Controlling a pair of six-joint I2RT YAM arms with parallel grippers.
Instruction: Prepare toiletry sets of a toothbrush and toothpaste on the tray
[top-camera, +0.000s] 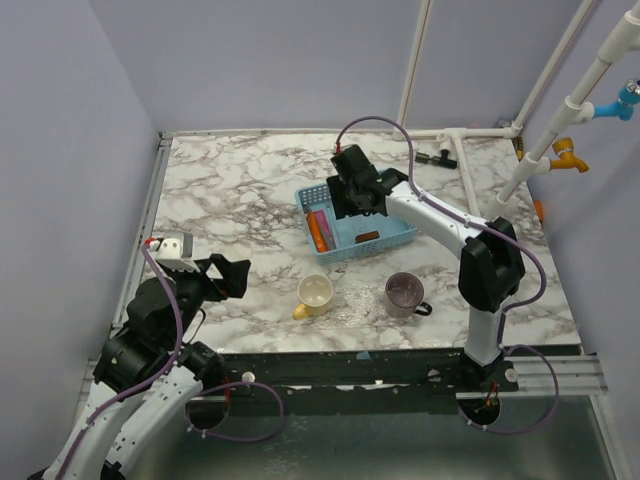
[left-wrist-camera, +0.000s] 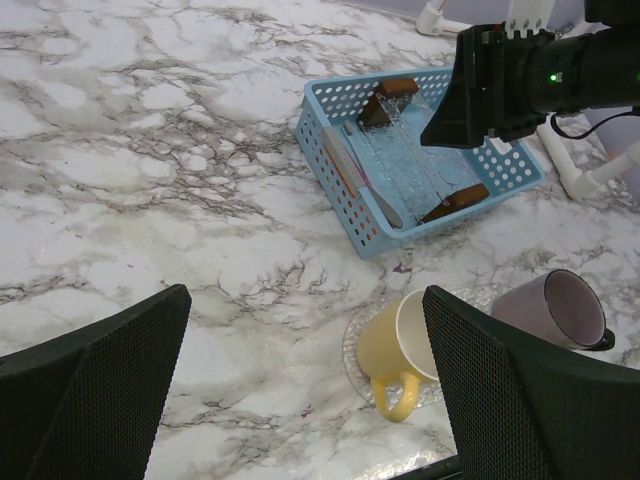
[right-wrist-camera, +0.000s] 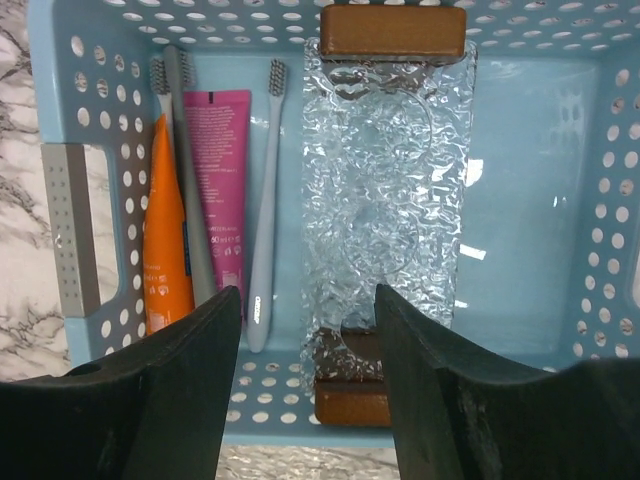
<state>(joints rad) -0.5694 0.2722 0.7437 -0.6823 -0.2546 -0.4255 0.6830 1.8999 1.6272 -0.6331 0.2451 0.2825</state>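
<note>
Right gripper (right-wrist-camera: 308, 300) spread, empty, over clear tray (right-wrist-camera: 390, 180) mid-frame in blue basket (right-wrist-camera: 62, 240), probably lining up pick; toothbrushes (right-wrist-camera: 265, 200), toothpaste tubes (right-wrist-camera: 222, 170) left of tray, off it; left gripper (top-camera: 232, 275) spread wide, idle lower left

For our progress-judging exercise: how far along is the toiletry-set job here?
Done: three toothbrushes, an orange tube and a pink tube lie side by side in the blue basket. In hand: nothing; the right gripper hovers open above it, the left gripper open elsewhere. Left: the clear tray beside them is bare, if sets belong there.
</note>
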